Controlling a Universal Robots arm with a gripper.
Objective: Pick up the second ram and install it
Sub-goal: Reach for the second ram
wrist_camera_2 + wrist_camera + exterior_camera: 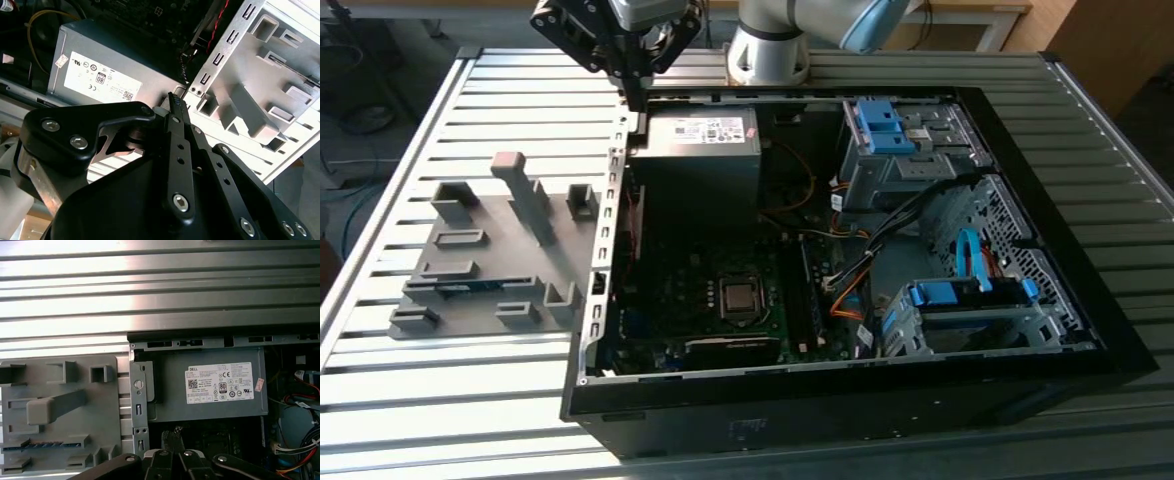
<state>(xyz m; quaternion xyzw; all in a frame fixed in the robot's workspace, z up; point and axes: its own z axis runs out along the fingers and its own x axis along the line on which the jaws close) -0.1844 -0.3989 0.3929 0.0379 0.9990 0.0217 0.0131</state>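
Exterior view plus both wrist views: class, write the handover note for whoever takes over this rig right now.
Gripper: shut, holding nothing, over the edge of the open computer case, beside the power supply.
Second ram: lying in a slot of the grey holder, outside the case on the exterior view's left.
Done: nothing that shows; the ram is not yet picked up.
Left: pick-up and installation.

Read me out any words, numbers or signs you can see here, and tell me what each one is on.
White label on the power supply: a logo, certification marks, a square code and lines of fine print, too small to read out reliably.
Small pink sticker beside that label: print too small to read.
Grey holder block: no text on it.
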